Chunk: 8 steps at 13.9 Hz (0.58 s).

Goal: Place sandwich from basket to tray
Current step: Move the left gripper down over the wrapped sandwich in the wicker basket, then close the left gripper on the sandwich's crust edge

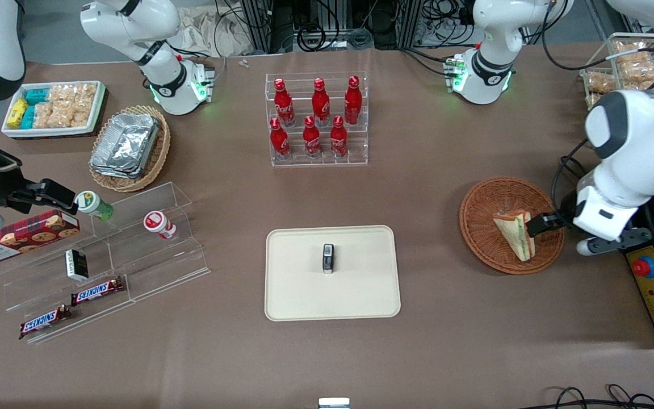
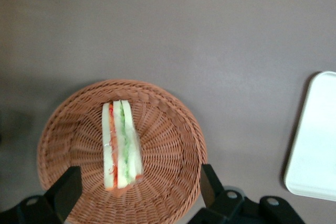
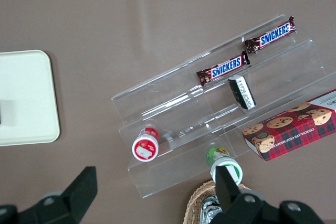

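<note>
The step in hand was the reach for the pick: the sandwich lay in the round reddish basket toward the working arm's end of the bench, and nothing had been lifted yet. The gripper hung above the basket with its fingers spread wide, one to each side of the sandwich and clear of it, so nothing was pinched.

By my reading, the next move called for a straight descent until the fingers flanked the bread, then a gentle squeeze, since the soft, wrapped wedge would likely deform or slip under a hard one.

The wrist view showed what the front view did not: the sandwich stood on edge, its green and red filling facing up, with the fingers straddling it. The front view alone showed the whole cream tray, well apart from the basket, and a small dark object standing near its middle, which the sandwich would have to be set beside.
</note>
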Tool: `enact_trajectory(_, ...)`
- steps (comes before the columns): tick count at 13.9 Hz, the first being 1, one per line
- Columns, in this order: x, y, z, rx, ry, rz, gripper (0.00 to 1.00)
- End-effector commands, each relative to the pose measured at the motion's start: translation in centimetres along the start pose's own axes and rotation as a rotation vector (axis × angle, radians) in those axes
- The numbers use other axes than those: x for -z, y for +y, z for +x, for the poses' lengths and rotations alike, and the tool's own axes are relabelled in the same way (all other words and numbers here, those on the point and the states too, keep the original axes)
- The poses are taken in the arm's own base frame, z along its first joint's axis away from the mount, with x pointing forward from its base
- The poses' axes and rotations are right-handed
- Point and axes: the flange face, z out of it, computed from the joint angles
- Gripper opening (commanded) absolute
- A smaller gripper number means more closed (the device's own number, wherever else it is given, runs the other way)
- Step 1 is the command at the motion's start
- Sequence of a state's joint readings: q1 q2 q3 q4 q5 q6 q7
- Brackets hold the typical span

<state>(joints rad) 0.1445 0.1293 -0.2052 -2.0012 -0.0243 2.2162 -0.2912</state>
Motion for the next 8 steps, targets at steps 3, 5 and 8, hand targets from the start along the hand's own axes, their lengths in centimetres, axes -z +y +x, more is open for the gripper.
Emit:
enact_trajectory(3, -4.7, -1.5, -4.0, 0.029, 0.006, 0.019, 1.00)
enact_trajectory(5, -5.7, -2.0, -4.1, 0.005, -0.006, 0.053, 1.00)
enact_trajectory(8, -7.4, -2.3, -4.2, 0.006, -0.036, 0.061, 1.00)
